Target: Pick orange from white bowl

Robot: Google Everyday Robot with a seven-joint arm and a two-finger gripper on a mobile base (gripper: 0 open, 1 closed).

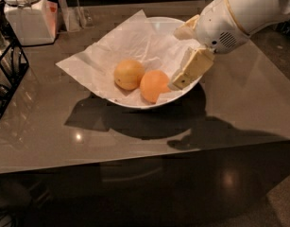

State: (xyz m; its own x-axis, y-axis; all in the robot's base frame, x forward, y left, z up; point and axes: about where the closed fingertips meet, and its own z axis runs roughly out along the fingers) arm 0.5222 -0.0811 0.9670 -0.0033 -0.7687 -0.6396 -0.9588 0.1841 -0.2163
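The orange point(154, 85), deep reddish orange, lies in the white bowl point(169, 23) on crumpled white paper point(116, 46) that lines it. A paler yellow-orange fruit point(128, 74) lies just to its left. My gripper point(177, 58) reaches in from the upper right over the bowl's right side. Its fingers are spread apart with nothing between them. The lower finger point(191, 69) points down, and its tip is right next to the orange's right side. The upper finger point(184, 31) is over the bowl's far right rim.
A white square lidded jar point(27, 18) stands at the back left. A black wire rack point(6, 74) is at the left edge. A clear stand point(71, 11) is behind the bowl. The glossy table's front edge point(135, 162) runs below the bowl.
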